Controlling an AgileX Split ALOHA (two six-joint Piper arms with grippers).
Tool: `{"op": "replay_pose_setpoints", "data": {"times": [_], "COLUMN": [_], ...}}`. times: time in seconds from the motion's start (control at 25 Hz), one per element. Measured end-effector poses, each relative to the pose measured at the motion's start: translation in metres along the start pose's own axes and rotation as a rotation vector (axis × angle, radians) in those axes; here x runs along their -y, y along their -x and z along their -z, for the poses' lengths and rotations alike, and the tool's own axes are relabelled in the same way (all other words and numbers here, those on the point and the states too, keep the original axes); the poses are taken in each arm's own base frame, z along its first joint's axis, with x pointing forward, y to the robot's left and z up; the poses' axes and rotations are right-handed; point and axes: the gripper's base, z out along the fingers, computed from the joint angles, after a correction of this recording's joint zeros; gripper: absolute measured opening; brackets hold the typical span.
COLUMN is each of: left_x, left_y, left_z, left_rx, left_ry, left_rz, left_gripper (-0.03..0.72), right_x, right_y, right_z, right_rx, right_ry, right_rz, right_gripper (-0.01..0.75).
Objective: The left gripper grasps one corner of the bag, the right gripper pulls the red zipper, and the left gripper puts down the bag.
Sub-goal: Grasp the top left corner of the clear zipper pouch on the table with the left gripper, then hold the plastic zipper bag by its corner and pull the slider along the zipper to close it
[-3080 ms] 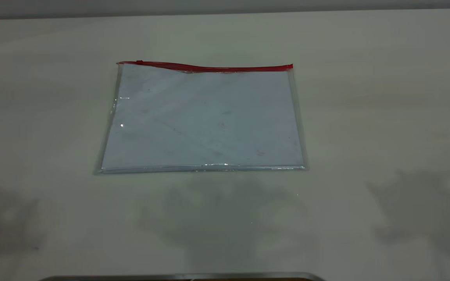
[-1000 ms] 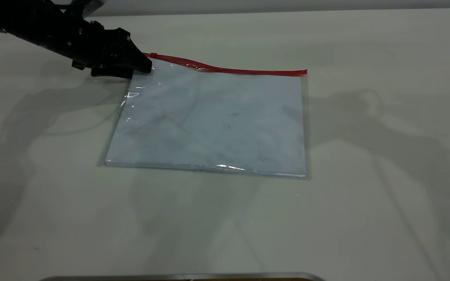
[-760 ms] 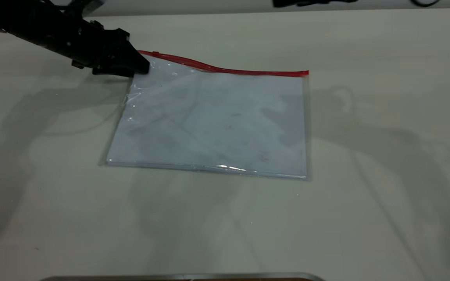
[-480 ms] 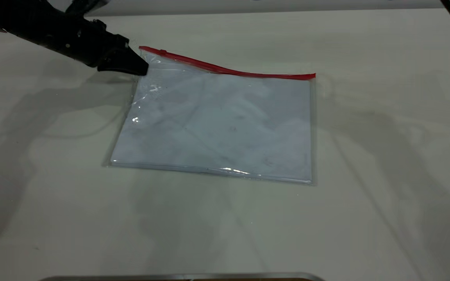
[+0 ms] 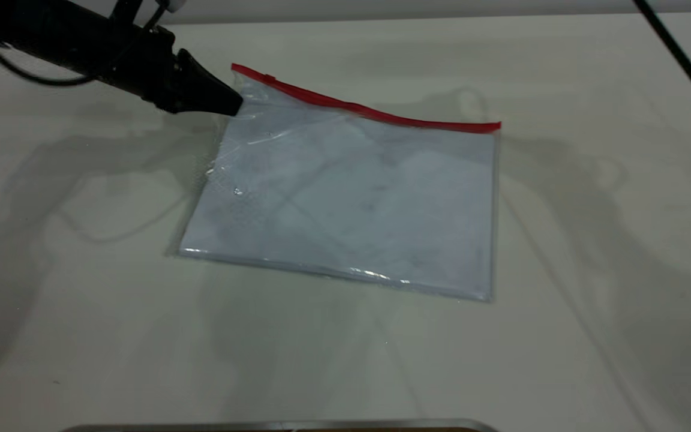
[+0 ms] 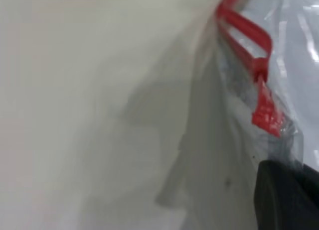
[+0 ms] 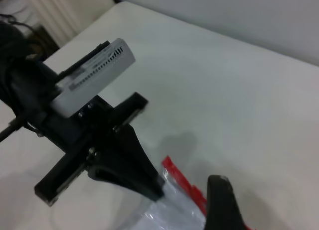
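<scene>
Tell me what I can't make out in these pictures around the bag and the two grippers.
- Right gripper: one fingertip shows in the right wrist view, the rest cut off; absent from the exterior view.
- Left gripper: shut on the corner of the bag; plastic between its fingers is hidden.
- Red zipper: its slider is blurred.

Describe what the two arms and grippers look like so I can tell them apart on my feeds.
The left gripper is matte black with tapered, pointed fingers, a thick black cable looping behind it, and a white slotted camera box mounted on its wrist. Of the right gripper, only one rounded black fingertip shows, plus a thin black cable crossing the exterior view.
</scene>
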Motion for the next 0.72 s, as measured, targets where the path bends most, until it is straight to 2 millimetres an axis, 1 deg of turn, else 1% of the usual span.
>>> {"op": "replay_pose_setpoints", "data": {"times": [0.2,0.32,0.4,0.48,0.6,0.72], "left_x": [0.005,0.007,0.01,0.013,0.016,0.018], "left_y": [0.002,0.011,0.02,0.027,0.03,0.032], "left_z": [0.001,0.006,0.01,0.011,0.011,0.008], "left_rx": [0.01,-0.02,-0.051,-0.073,-0.086,-0.092], "left_ry": [-0.051,-0.063,-0.072,-0.083,-0.092,-0.098], "left_rz": [-0.068,-0.128,-0.181,-0.221,-0.242,-0.251], "left_gripper": [0.011,0.011,0.011,0.011,0.011,0.011], "right_x": [-0.005,-0.009,-0.012,-0.016,-0.018,-0.014], "right_y": [-0.015,-0.03,-0.041,-0.047,-0.051,-0.054], "right_z": [-0.022,-0.034,-0.044,-0.053,-0.065,-0.073], "right_rx": [-0.041,-0.075,-0.094,-0.104,-0.092,-0.08], "right_ry": [0.047,0.067,0.082,0.097,0.108,0.109], "right_rz": [0.013,0.01,0.021,0.036,0.043,0.047], "right_gripper": [0.504,0.504,0.504,0.504,0.504,0.503]}}
